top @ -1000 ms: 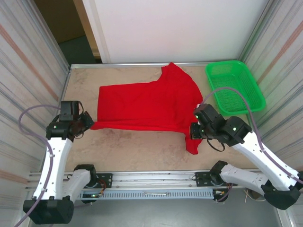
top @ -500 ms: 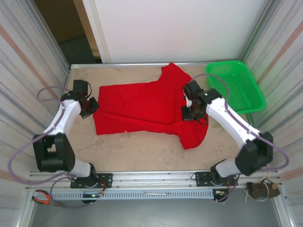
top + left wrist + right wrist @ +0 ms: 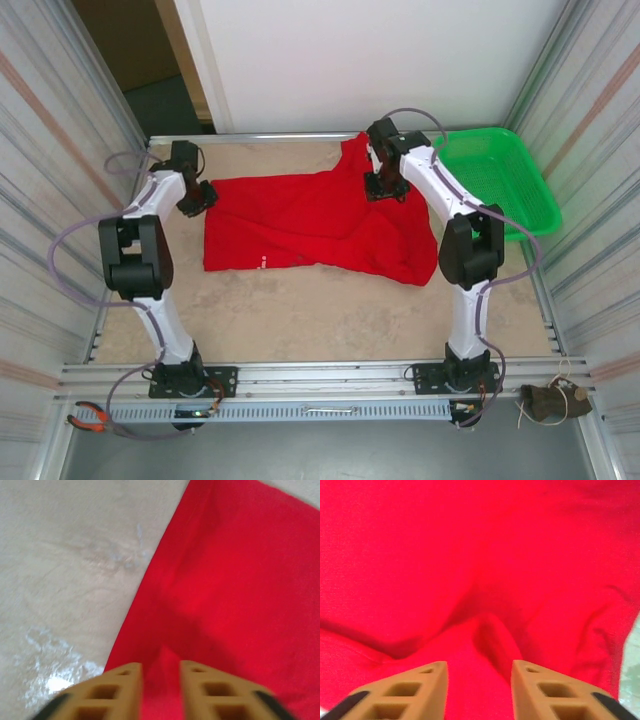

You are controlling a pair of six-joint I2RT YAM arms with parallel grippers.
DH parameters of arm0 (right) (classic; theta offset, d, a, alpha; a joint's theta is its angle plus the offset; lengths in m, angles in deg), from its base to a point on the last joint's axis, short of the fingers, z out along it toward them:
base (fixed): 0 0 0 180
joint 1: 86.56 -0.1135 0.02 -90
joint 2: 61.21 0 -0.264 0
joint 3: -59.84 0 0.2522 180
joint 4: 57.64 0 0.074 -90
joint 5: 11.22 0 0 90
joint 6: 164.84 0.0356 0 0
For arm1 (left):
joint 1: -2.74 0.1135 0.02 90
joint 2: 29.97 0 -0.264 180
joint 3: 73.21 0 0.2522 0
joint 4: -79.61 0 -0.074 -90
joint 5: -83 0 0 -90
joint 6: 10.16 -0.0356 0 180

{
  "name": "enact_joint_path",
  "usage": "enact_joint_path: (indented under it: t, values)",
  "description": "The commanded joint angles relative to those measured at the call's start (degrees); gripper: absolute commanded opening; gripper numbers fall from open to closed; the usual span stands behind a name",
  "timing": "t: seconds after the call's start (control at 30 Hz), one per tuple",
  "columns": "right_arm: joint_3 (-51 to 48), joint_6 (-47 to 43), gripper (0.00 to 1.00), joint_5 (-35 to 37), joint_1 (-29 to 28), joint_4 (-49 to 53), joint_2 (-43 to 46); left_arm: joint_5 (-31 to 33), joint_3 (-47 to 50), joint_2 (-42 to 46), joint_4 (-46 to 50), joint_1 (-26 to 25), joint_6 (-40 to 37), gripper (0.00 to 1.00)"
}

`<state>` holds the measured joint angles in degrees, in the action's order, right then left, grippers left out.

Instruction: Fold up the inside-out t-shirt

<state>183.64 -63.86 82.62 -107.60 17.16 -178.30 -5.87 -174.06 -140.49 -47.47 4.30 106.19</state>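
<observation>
inside-out t-shirt [image 3: 300,225] flat on table [image 3: 300,310], long axis left-right. left gripper [image 3: 196,196] at its far-left corner, right gripper [image 3: 385,187] above the cloth by the sleeve, both arms stretched far, pointing down. both jaws parted, cloth ridge peaking between each pair, probably not pinched

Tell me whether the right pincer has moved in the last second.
Yes. The right pincer moved away from the arm bases across the t-shirt. It started nearer than the green basket and is now level with it.
</observation>
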Motion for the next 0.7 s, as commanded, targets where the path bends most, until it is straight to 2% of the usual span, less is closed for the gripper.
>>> enact_joint_path:
  t: [0.0, 0.17, 0.33, 0.5, 0.67]
  values:
    - [-6.1, 5.4, 0.47, 5.4, 0.6, -0.4, 6.7, -1.2, -2.5, 0.3, 3.0, 0.6, -1.0, 0.44]
    - [-29.3, 12.6, 0.5, 0.3, 0.5, -8.1, 24.2, -2.6, 6.7, 9.9, 1.8, 0.9, 0.6, 0.52]
    - [-45.9, 17.8, 0.54, -4.5, -0.8, -13.5, 35.8, -11.0, 23.1, 21.8, -3.3, 0.6, 6.4, 0.54]
    - [-50.4, 19.2, 0.58, -4.3, -4.7, -15.5, 36.5, -14.5, 33.3, 26.2, -8.5, -1.5, 10.6, 0.55]
    - [-50.2, 19.1, 0.58, -2.2, -6.5, -17.9, 31.3, -13.6, 34.1, 23.8, -9.0, -3.3, 10.9, 0.55]
